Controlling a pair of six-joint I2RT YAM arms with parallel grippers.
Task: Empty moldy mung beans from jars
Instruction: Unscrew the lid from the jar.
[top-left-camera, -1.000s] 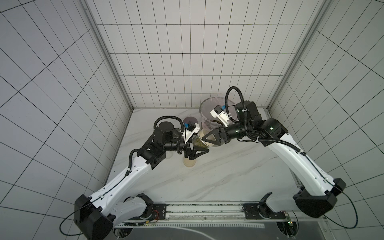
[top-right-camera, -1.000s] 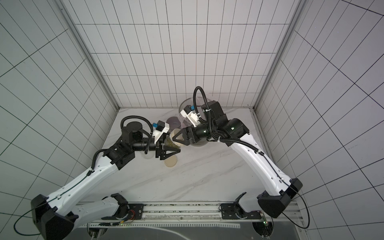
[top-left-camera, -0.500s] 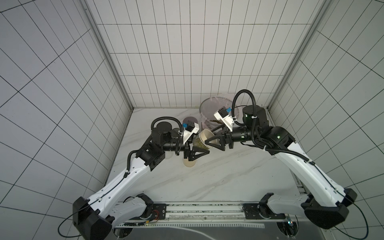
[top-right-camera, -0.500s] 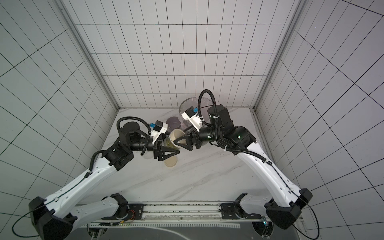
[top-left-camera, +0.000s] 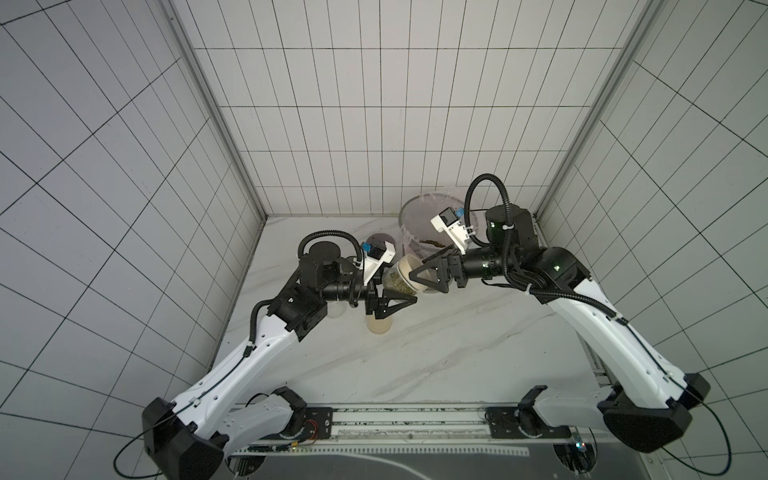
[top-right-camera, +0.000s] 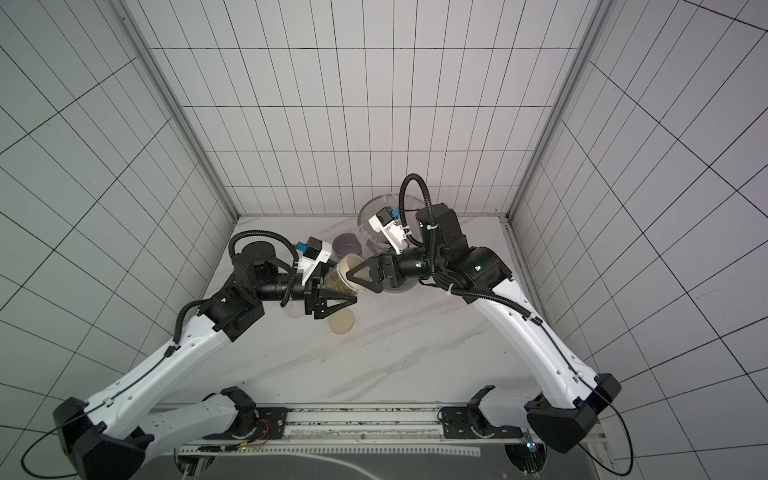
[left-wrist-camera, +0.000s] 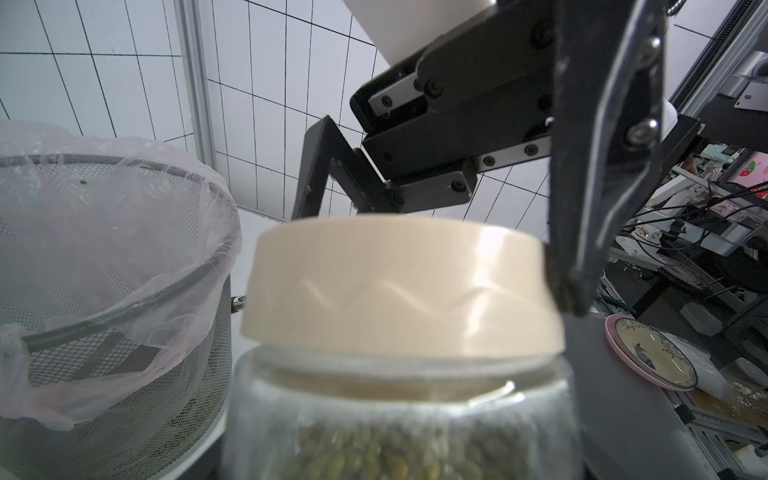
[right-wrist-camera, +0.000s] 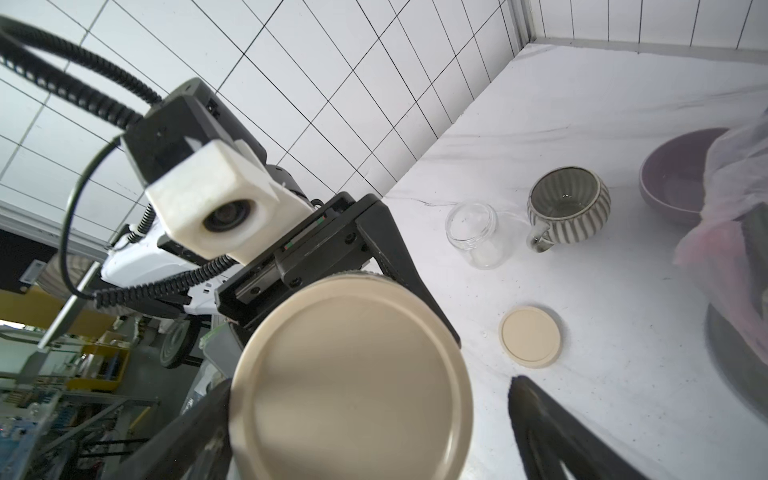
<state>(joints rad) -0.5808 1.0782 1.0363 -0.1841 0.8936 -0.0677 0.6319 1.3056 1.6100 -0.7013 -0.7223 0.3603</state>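
Note:
A clear glass jar (top-left-camera: 394, 286) of olive-green mung beans (left-wrist-camera: 374, 453) hangs tilted above the table, and my left gripper (top-left-camera: 395, 293) is shut on its glass body. Its beige lid (right-wrist-camera: 349, 382) is on and faces my right gripper (right-wrist-camera: 370, 382). That gripper is open and straddles the lid, with a clear gap at one finger (right-wrist-camera: 540, 415). Both top views show the two grippers meeting at the jar (top-right-camera: 338, 281). A second jar (right-wrist-camera: 476, 232) stands empty and lidless on the table, with its loose lid (right-wrist-camera: 530, 336) lying flat nearby.
A tall mesh bin (left-wrist-camera: 199, 316) with a pink liner stands just behind the jar and has some beans in it (top-left-camera: 432, 242). A ribbed greenish mug (right-wrist-camera: 569, 203) and a purple bowl (right-wrist-camera: 673, 178) sit near the back wall beside the empty jar.
My right gripper's jaws have spread wider around the lid. The right arm has moved up a little. The jar stays in my left gripper.

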